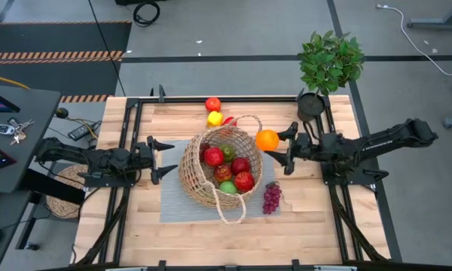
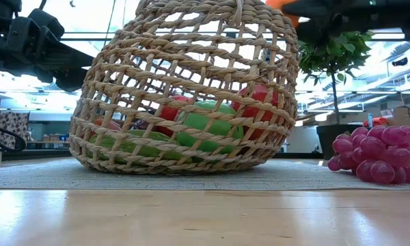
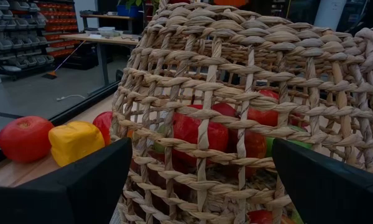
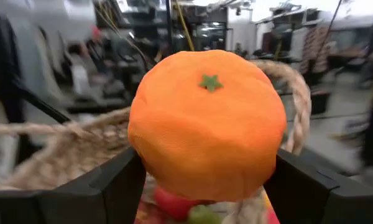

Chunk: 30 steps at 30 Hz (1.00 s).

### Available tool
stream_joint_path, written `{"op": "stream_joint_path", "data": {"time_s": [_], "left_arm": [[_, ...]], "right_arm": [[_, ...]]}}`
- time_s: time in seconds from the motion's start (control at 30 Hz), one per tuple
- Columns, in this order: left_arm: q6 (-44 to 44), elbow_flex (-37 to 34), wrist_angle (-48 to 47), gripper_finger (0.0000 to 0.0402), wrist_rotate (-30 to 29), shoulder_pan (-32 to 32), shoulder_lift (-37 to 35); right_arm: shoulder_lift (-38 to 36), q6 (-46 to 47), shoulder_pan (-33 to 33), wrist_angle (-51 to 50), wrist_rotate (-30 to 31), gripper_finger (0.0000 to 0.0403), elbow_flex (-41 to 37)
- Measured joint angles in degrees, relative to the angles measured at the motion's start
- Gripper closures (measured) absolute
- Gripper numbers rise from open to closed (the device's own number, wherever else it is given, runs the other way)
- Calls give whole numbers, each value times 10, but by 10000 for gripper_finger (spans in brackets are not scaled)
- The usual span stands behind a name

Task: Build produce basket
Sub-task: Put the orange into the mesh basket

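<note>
Two dark arms reach in from opposite sides of a wooden surface [image 1: 135,226] toward a basket [image 1: 203,184] standing upright on a grey mat [image 1: 173,203] near the middle. Red and green fruit [image 1: 230,172] show inside the basket, and its looped handle [image 1: 230,214] points toward the near edge.

At the right, the right gripper [image 1: 275,149] is closed on an orange [image 1: 267,139], held just beside the basket's rim; in the right wrist view the orange [image 4: 208,124] fills the gap between the fingers. At the left, the left gripper [image 1: 162,158] has its fingers spread wide and holds nothing, just beside the basket's woven wall.

Near the far edge, behind the basket, lie a red tomato [image 1: 212,104], a yellow piece [image 1: 215,118] and a red piece [image 1: 228,120]. Purple grapes [image 1: 272,198] lie at the mat's right edge. A potted plant [image 1: 328,68] stands at the far right corner.

A flat round woven mat [image 1: 64,192] lies off the left edge. No writing can be read.
</note>
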Motion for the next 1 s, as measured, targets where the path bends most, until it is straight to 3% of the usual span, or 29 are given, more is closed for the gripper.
{"op": "stream_joint_path", "data": {"time_s": [0.33, 0.8, 1.0], "left_arm": [[0, 0, 0, 8, 0, 0, 0], [0, 0, 0, 8, 0, 0, 0], [0, 0, 0, 8, 0, 0, 0]], "right_arm": [[56, -242, 76, -44, 202, 112, 80], [136, -413, 140, -40, 355, 112, 133], [171, -473, 158, 0, 365, 112, 145]]}}
